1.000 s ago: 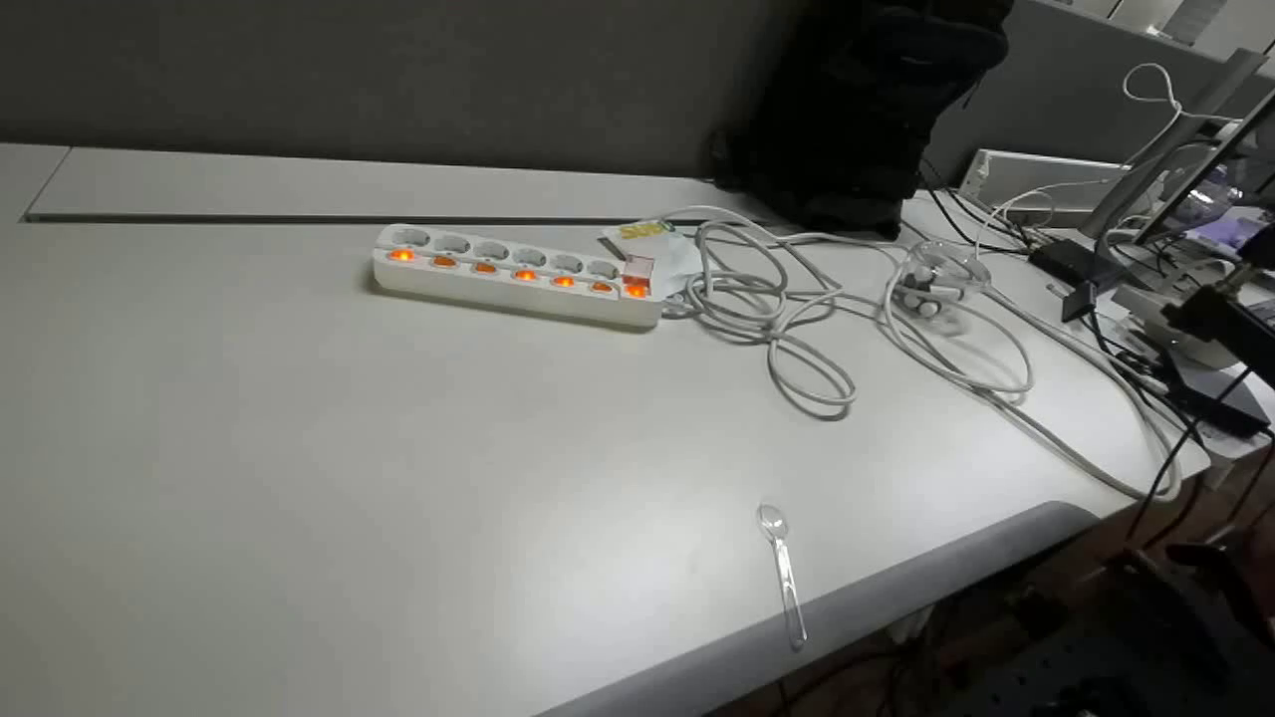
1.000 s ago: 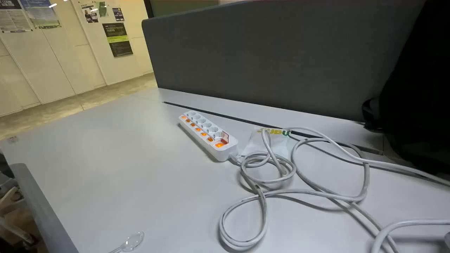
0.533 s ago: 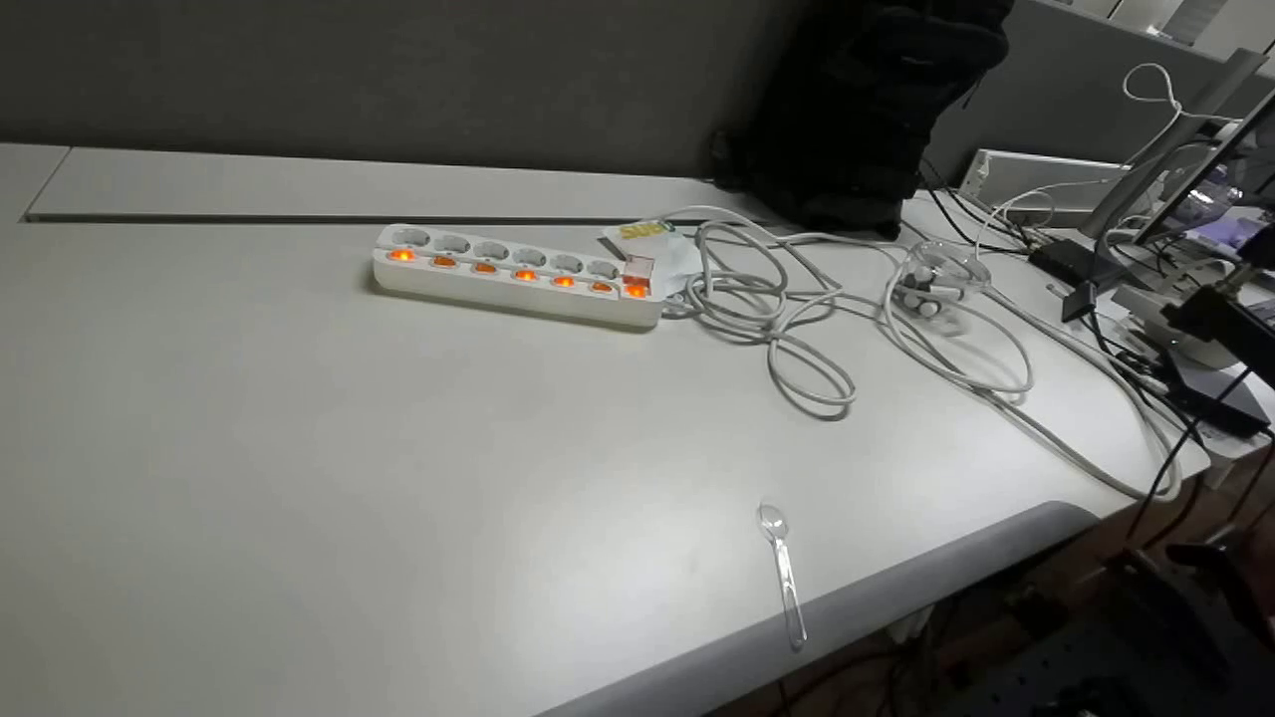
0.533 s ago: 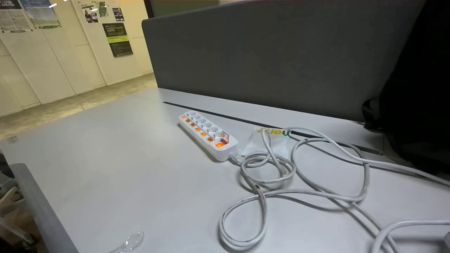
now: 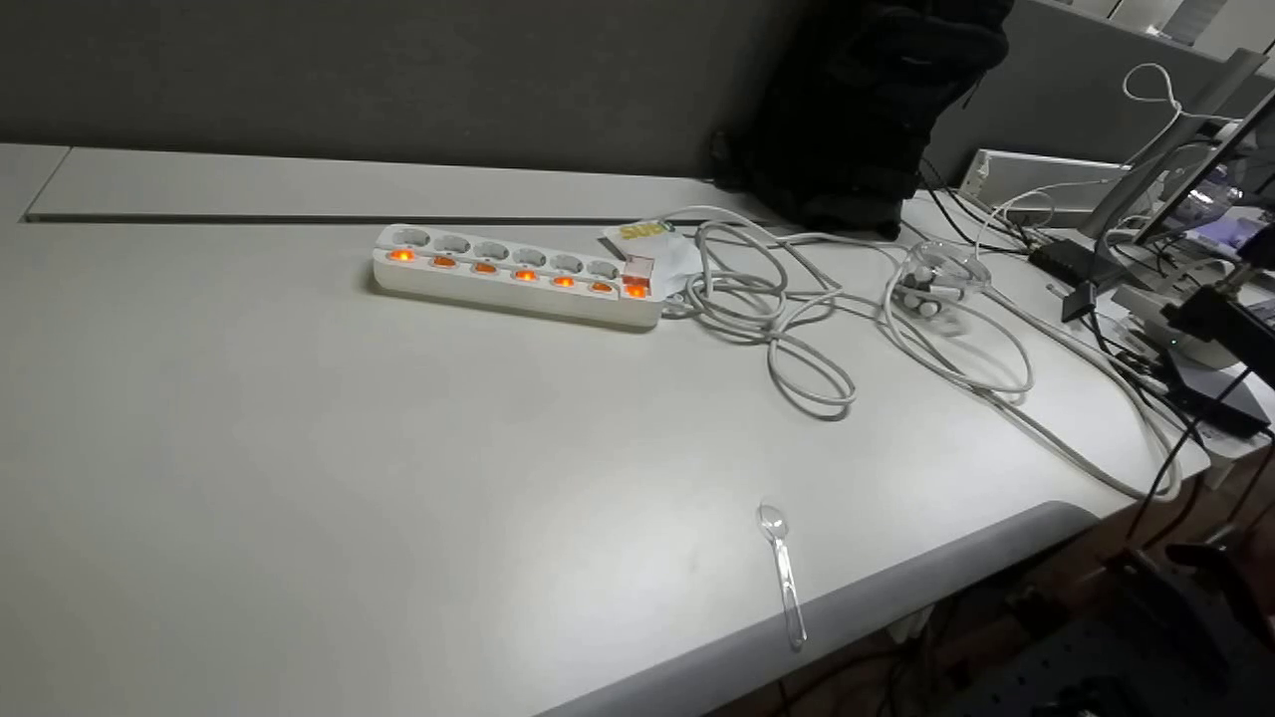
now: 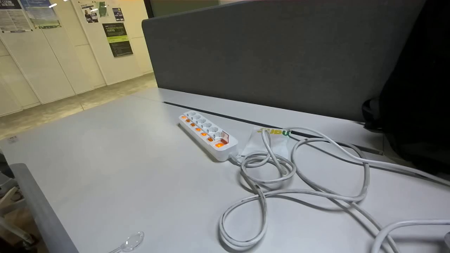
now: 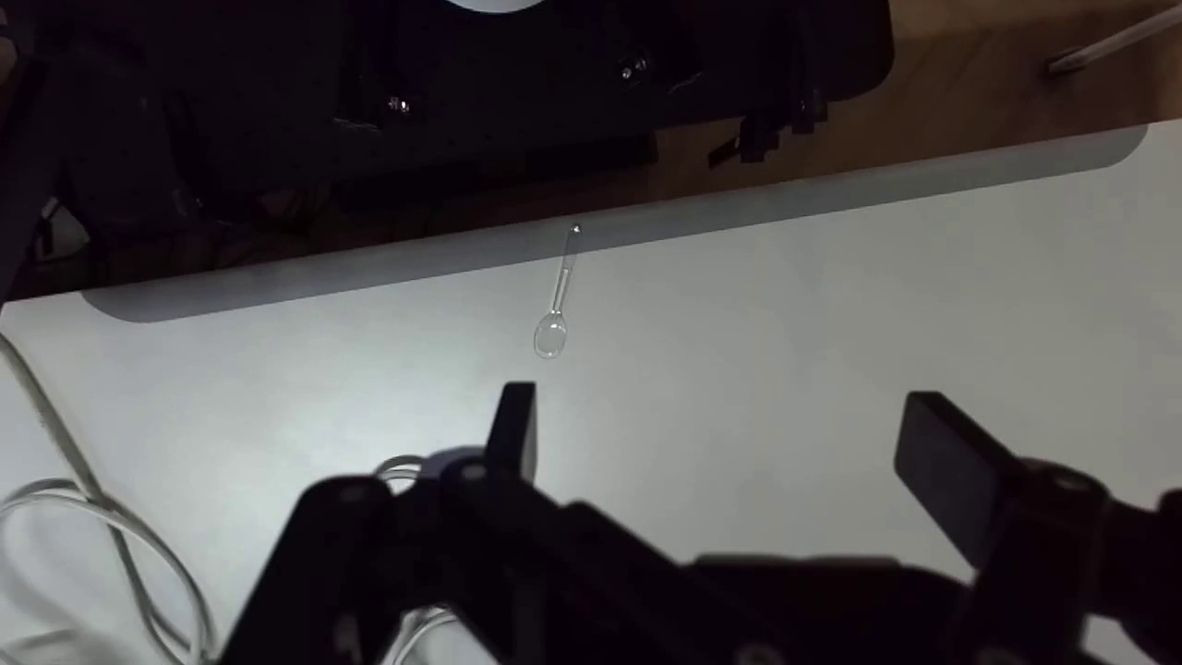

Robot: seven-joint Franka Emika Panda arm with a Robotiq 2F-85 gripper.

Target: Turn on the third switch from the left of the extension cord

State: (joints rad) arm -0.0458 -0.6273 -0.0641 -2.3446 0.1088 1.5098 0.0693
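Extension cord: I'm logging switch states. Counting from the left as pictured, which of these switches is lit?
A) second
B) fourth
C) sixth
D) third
B: in an exterior view the fourth switch glows bright orange, while the second switch, third switch and sixth switch look dull.

White power strip (image 5: 513, 293) on desk (image 5: 349, 448), third switch (image 5: 484, 268) from left darker than glowing fourth (image 5: 525, 275) and fifth (image 5: 563, 282). Cable (image 5: 774, 337) looped beside it. Clear spoon (image 5: 784, 568), handle end (image 5: 796, 633) on desk's grey edge (image 5: 896, 595). Black backpack (image 5: 847, 119) by dark partition (image 5: 349, 80).
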